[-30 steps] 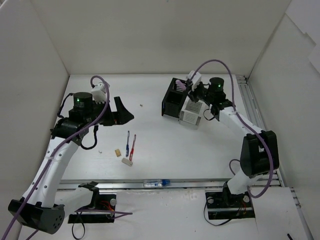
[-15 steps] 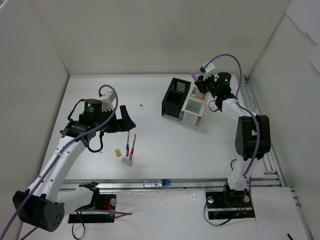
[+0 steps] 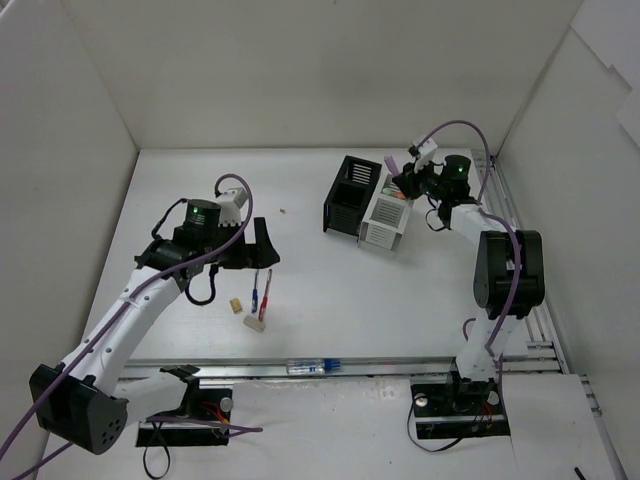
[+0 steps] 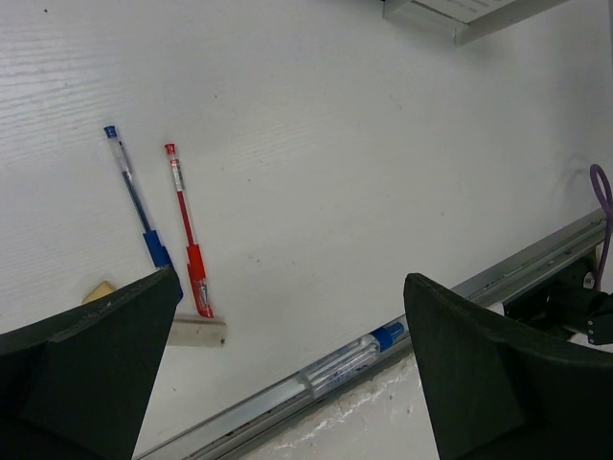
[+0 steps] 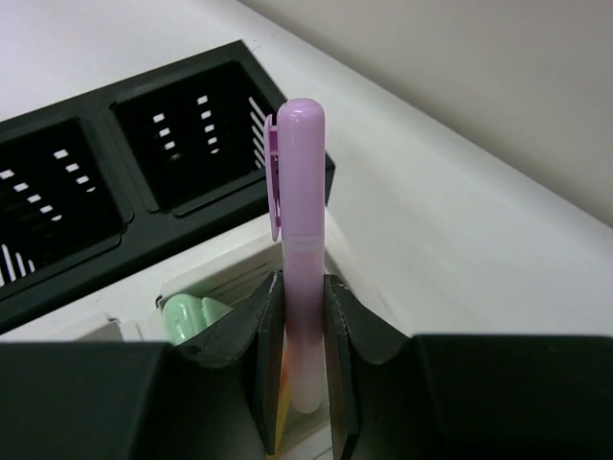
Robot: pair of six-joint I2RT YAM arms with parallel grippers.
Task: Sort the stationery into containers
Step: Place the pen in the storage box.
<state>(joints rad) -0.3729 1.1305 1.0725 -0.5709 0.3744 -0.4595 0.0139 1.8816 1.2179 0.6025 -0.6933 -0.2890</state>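
Note:
My right gripper (image 3: pixel 406 182) is shut on a pink marker (image 3: pixel 390 161) and holds it upright over the white box (image 3: pixel 384 228), next to the black box (image 3: pixel 349 196). In the right wrist view the marker (image 5: pixel 298 211) stands between my shut fingers (image 5: pixel 299 321), with the black box (image 5: pixel 144 163) behind it. My left gripper (image 3: pixel 262 247) is open and empty, high above a blue pen (image 3: pixel 256 286) and a red pen (image 3: pixel 266 291). The left wrist view shows the blue pen (image 4: pixel 133 204), the red pen (image 4: pixel 184 223), a beige eraser (image 4: pixel 99 290), a white eraser (image 4: pixel 196 331) and a clear blue-capped tube (image 4: pixel 350 356).
The tube (image 3: pixel 312 366) lies along the metal rail at the table's near edge. The erasers (image 3: pixel 236 304) (image 3: pixel 254 323) lie beside the pens. A pale green item (image 5: pixel 187 311) and something yellow sit in the white box (image 5: pixel 206 273). White walls enclose the table.
My left arm has swung right and nearer, bringing the open gripper over the pens. My right gripper has shifted a little right with the pink marker, over the white box.

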